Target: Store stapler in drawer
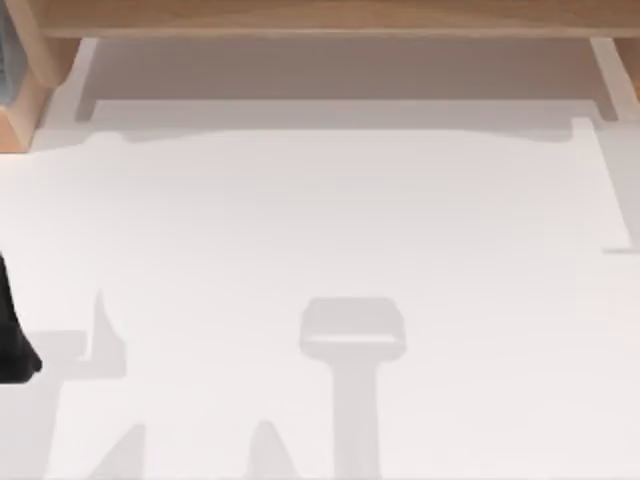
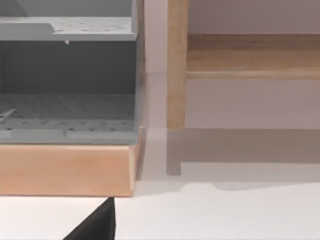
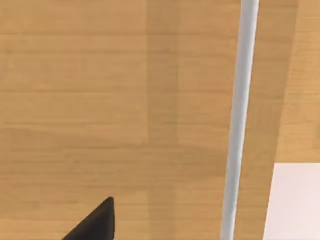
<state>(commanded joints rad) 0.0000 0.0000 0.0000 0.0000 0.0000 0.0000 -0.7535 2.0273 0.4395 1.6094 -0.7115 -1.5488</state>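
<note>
While the stapler's position cannot be told from these views, the white worktop (image 1: 320, 230) lies bare across the middle of the top view, marked by grey shadows (image 1: 352, 335) in the lower centre and lower left of the frame. A wooden unit (image 1: 320, 15) runs along the upper edge, with a further wooden corner at the upper left. The left arm (image 1: 12, 335) appears as a dark form at the left edge of the frame. The left gripper (image 2: 97, 225) faces a grey perforated compartment (image 2: 65, 115) set in a wooden frame (image 2: 65, 170), beside an upright wooden post (image 2: 176, 65); whether its jaws are released or clenched cannot be told. The right gripper (image 3: 97, 222) is close against a wood-grain panel (image 3: 100, 100) crossed by a pale grey bar (image 3: 240, 115); the state of its jaws likewise cannot be told.
</note>
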